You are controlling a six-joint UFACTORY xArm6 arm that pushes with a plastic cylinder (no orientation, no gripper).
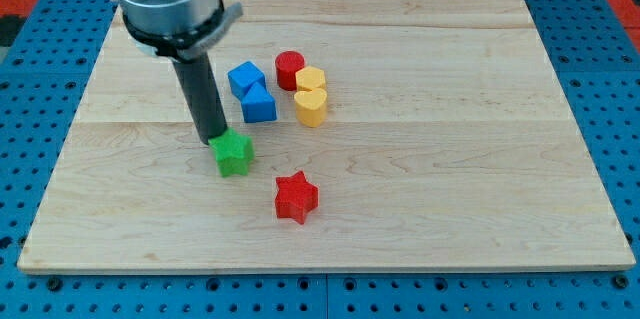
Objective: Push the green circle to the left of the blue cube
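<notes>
A green block [234, 153] with a notched, star-like outline lies left of the board's middle. No other green block shows. My tip [215, 142] stands at its upper-left edge, touching or nearly touching it. The blue cube [245, 77] sits above the green block, toward the view's top. A second blue block [260, 106], wedge-like, lies against the cube's lower right. The rod and the arm's head rise from the tip to the view's top left and hide part of the board there.
A red cylinder [290, 66] stands right of the blue cube. Two yellow blocks [311, 80] [312, 107] lie below and to the right of it, touching each other. A red star [296, 197] lies below and to the right of the green block. The wooden board [480, 159] rests on a blue perforated table.
</notes>
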